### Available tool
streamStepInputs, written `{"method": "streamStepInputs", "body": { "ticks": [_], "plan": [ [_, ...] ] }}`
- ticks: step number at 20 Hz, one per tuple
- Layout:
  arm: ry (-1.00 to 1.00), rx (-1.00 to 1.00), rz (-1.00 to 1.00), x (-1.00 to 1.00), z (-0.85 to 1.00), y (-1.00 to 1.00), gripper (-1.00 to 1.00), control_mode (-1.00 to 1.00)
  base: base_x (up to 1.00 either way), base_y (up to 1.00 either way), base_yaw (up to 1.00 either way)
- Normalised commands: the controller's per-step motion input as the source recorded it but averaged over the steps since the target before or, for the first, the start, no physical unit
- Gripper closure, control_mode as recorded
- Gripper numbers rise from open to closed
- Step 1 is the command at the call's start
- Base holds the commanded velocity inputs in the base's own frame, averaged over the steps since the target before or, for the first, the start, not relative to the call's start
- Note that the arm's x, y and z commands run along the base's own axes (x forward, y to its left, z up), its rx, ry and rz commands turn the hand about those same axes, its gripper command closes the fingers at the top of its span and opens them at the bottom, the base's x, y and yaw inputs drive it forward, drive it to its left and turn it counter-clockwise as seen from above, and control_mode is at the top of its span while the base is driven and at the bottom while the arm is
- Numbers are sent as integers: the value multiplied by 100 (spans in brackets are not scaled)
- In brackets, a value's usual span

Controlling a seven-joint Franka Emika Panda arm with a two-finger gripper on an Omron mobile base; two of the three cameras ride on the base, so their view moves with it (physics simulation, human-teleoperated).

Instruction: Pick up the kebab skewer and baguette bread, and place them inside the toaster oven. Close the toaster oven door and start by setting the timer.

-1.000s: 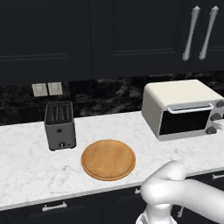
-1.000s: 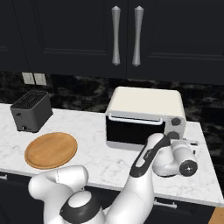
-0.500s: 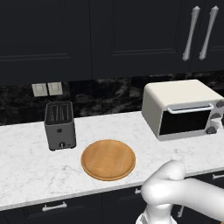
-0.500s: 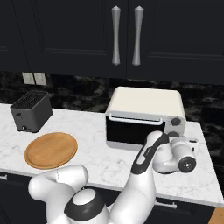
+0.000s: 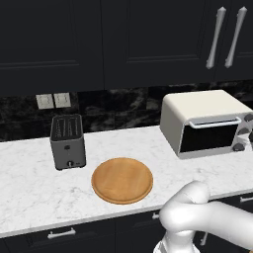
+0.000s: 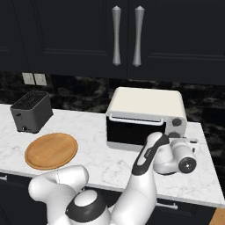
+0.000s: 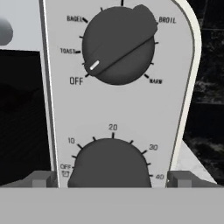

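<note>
The cream-white toaster oven [image 5: 197,111] [image 6: 147,105] stands at the right of the counter. Its toaster oven door [image 5: 207,139] [image 6: 132,132] is closed, and the dark glass hides the inside. My gripper [image 6: 180,143] [image 7: 111,179] is right at the oven's knob panel and open. Its fingertips [image 7: 43,178] stand on either side of the lower timer knob [image 7: 109,164] without touching it. The upper mode knob [image 7: 119,46] points to OFF. The kebab skewer and baguette bread are out of view.
A round wooden plate [image 5: 122,180] [image 6: 51,150] lies bare on the white marble counter [image 5: 29,188]. A dark grey slot toaster [image 5: 67,141] [image 6: 30,110] stands to its left. Dark upper cabinets with silver handles [image 6: 127,35] hang above the oven.
The hand has edged slightly closer to the oven's knob panel. The oven, plate and slot toaster have not moved.
</note>
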Motion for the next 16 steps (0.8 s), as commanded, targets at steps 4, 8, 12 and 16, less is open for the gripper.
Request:
{"method": "streamStepInputs", "body": {
  "ticks": [4, 8, 12, 16],
  "plan": [
    [0, 0, 0, 3, -4, 6, -100, -100, 0, 0, 0],
    [0, 0, 0, 23, 0, 4, -100, -100, 0, 0, 0],
    [0, 0, 0, 13, 0, 0, -100, -100, 0, 0, 0],
    [0, 0, 0, 0, 0, 0, -100, -100, 0, 0, 0]
  ]
}}
